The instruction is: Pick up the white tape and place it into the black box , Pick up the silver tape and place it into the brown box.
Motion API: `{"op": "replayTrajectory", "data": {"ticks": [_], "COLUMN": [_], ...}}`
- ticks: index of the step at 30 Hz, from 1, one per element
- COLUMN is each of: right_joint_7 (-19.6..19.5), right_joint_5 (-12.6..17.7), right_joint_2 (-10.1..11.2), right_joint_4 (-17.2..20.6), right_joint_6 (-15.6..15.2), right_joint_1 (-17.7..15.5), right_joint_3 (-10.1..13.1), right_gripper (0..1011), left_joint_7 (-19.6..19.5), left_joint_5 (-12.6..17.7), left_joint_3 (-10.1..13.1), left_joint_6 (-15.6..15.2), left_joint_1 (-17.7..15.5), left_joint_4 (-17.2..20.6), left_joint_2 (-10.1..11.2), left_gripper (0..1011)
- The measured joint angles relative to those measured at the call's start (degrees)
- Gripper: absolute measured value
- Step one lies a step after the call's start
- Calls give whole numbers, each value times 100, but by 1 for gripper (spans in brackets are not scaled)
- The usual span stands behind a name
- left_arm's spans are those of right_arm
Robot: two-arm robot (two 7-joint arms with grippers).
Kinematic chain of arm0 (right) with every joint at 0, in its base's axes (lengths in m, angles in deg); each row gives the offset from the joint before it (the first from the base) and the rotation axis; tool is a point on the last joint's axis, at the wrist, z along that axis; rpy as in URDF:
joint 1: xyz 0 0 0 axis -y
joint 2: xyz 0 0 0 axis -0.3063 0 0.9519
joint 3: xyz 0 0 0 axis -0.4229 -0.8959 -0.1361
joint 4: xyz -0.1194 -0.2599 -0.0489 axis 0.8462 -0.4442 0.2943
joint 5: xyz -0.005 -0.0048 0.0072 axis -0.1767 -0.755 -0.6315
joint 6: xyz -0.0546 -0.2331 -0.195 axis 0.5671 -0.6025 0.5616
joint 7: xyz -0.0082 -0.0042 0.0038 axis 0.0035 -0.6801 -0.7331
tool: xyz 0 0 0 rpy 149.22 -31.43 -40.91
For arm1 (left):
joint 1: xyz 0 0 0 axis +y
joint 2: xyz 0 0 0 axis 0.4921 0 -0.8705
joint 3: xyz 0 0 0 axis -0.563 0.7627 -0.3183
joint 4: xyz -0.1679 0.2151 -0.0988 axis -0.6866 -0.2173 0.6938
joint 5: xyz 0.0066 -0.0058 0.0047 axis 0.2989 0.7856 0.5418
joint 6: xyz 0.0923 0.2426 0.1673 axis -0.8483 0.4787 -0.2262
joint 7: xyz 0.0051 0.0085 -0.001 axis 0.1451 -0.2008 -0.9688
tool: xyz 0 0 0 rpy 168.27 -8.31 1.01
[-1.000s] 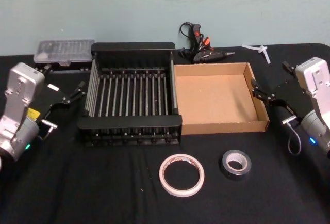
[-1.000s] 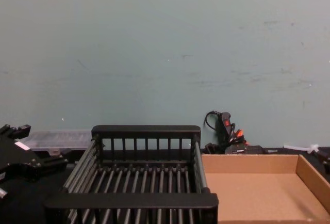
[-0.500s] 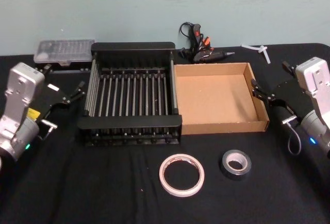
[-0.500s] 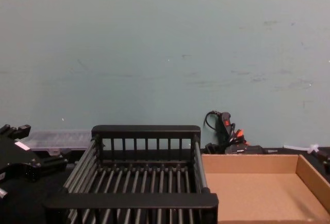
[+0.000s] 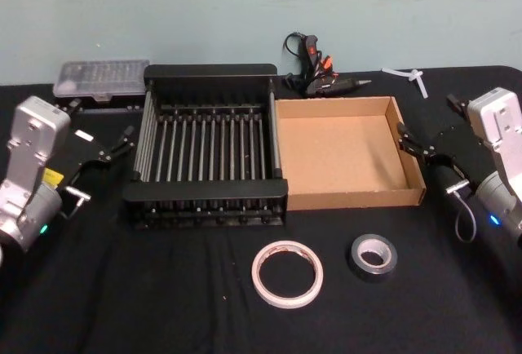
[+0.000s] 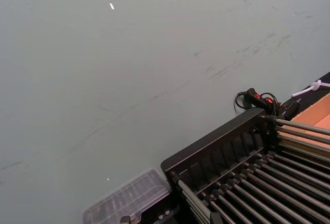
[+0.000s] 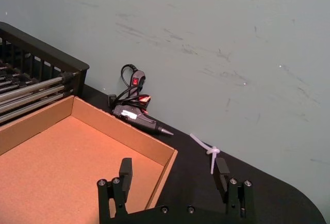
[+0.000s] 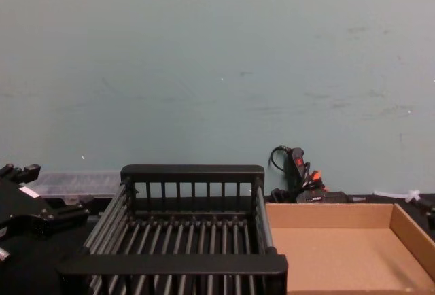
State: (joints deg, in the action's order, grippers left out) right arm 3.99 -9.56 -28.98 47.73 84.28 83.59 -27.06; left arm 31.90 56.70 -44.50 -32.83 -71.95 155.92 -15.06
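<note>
The white tape lies flat on the black cloth near the front, with the smaller silver tape just to its right. Behind them stand the black box and, touching its right side, the brown box, both holding nothing. My left gripper hovers open left of the black box, far from both rolls. My right gripper hovers open at the brown box's right wall; in the right wrist view its gripper spans that box's far corner.
A clear plastic case sits at the back left beside the black box's back end. A glue gun with its cord lies behind the brown box, and a white zip tie at the back right. A wall closes off the table's far edge.
Both arms have shifted only very slightly. The tapes and both boxes lie where they were.
</note>
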Motion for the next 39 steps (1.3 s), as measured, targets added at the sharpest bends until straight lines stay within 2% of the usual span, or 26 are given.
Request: {"op": "replayTrajectory", "data": {"ticks": [39], "right_joint_7": [0], "right_joint_5": [0], "right_joint_2": [0], "right_joint_4": [0], "right_joint_6": [0], "right_joint_1": [0], "right_joint_3": [0], "right_gripper": [1000], "left_joint_7": [0], "left_joint_5": [0], "left_joint_3": [0], "left_joint_6": [0], "left_joint_1": [0], "left_joint_4": [0], "left_joint_2": [0], "left_gripper": [1001]}}
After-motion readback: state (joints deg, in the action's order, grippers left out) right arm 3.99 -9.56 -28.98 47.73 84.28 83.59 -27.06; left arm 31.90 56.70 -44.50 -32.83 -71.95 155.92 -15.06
